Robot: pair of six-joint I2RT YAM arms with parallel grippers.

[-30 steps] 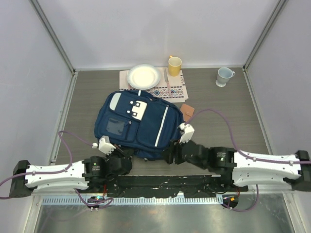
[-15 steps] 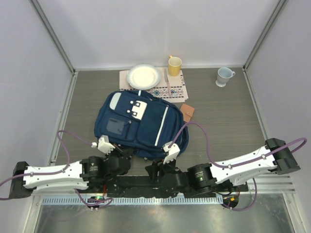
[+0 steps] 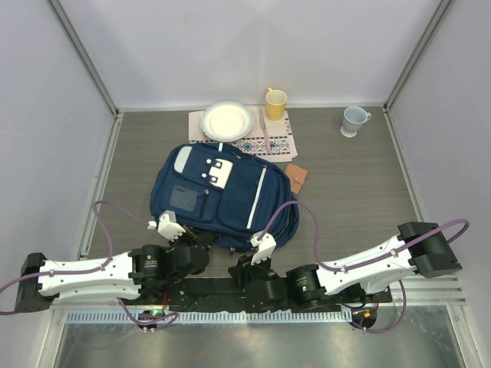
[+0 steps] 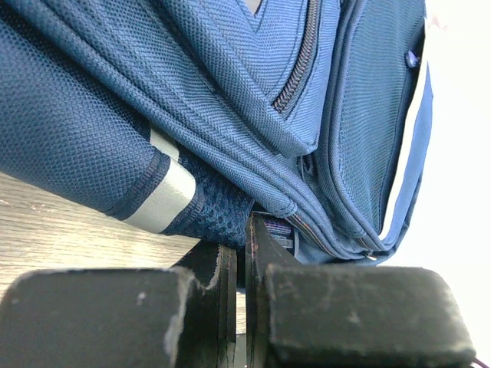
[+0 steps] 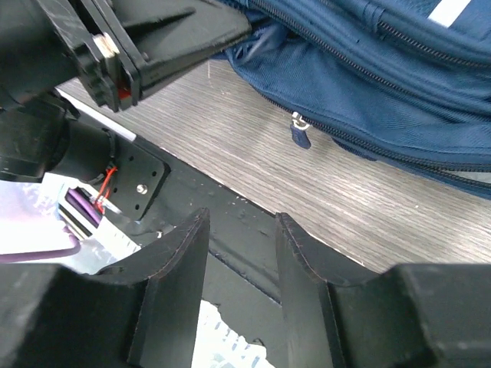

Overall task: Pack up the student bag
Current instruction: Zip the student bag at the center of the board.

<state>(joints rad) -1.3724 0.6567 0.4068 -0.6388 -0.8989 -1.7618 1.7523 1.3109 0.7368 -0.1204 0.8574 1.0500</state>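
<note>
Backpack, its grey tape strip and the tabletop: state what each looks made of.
Backpack: woven synthetic fabric, likely nylon or polyester; matte, coarse grid weave shows.
Tape strip: smooth, slightly shiny grey band, possibly reflective trim.
Tabletop: grey wood-grain surface, probably laminate; streaked grain, matte.

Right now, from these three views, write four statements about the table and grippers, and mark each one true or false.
1. The white plate sits on the patterned placemat. True.
2. The yellow mug stands inside the navy backpack. False: it stands beyond the backpack, beside the plate.
3. The left gripper is shut. True.
4. The right gripper holds the pale blue cup. False: it is open and empty near the backpack's near edge, and the cup stands alone at the far right.
</note>
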